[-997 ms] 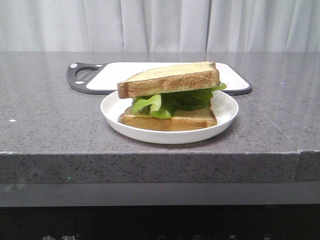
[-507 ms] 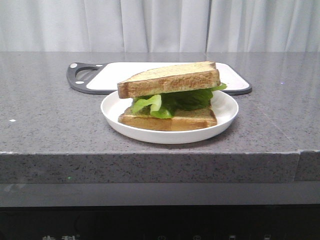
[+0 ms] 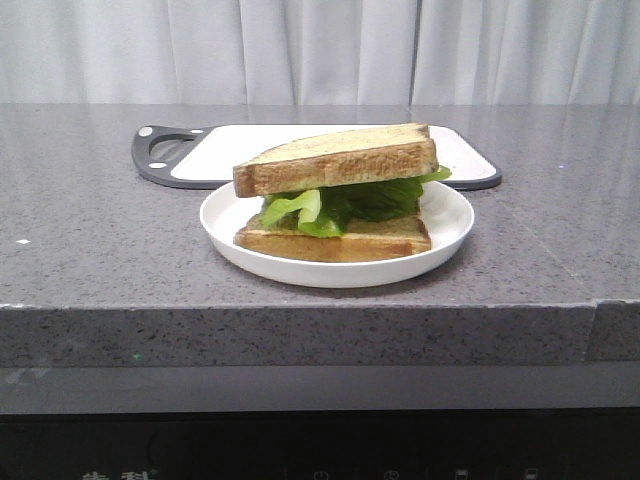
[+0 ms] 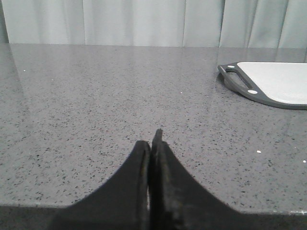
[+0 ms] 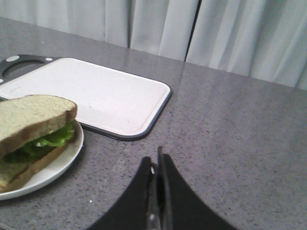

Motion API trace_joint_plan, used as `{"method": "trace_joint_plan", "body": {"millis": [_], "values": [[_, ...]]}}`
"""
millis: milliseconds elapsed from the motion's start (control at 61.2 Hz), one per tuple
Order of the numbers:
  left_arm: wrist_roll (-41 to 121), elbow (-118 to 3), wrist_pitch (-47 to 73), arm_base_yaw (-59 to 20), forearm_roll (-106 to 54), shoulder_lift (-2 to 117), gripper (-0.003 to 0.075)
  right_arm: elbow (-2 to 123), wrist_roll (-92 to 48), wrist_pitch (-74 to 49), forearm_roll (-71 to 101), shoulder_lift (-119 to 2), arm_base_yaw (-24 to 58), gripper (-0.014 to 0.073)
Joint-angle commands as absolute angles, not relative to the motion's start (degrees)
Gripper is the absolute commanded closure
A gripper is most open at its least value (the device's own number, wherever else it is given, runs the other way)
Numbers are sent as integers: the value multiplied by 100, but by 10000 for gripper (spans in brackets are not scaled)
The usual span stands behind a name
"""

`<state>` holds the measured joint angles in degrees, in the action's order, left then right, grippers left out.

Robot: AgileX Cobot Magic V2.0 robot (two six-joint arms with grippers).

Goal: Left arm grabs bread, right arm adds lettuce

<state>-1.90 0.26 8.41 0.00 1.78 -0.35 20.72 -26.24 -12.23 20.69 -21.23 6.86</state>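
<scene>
A toasted bread slice (image 3: 337,160) lies tilted on top of green lettuce (image 3: 345,202), which rests on a lower slice (image 3: 335,240) on a white plate (image 3: 445,235). The right wrist view shows the same bread (image 5: 31,117), lettuce (image 5: 45,141) and plate (image 5: 50,170) off to one side of my right gripper (image 5: 156,160), which is shut with nothing in it and well apart from them. My left gripper (image 4: 151,139) is shut and empty over bare grey counter. Neither arm appears in the front view.
A white cutting board (image 3: 230,150) with a dark rim and handle lies just behind the plate, also seen as the board (image 5: 91,96) and its handle corner (image 4: 240,84). The grey stone counter (image 3: 90,240) ends in a front edge near the plate. Curtains hang behind.
Nothing on the counter has moved; the whole front view has shifted very slightly to the left.
</scene>
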Motion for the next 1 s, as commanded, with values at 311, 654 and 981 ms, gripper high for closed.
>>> {"method": "trace_joint_plan", "body": {"millis": [311, 654, 981], "values": [[-244, 71, 403, 0, 148, -138, 739, 933, -938, -52, 732, -1238, 128, 700], [-244, 71, 403, 0, 148, -138, 739, -129, -938, -316, 732, 197, 114, 700], [-244, 71, 403, 0, 148, -135, 739, -130, -938, -360, 809, 170, 101, 700]]}}
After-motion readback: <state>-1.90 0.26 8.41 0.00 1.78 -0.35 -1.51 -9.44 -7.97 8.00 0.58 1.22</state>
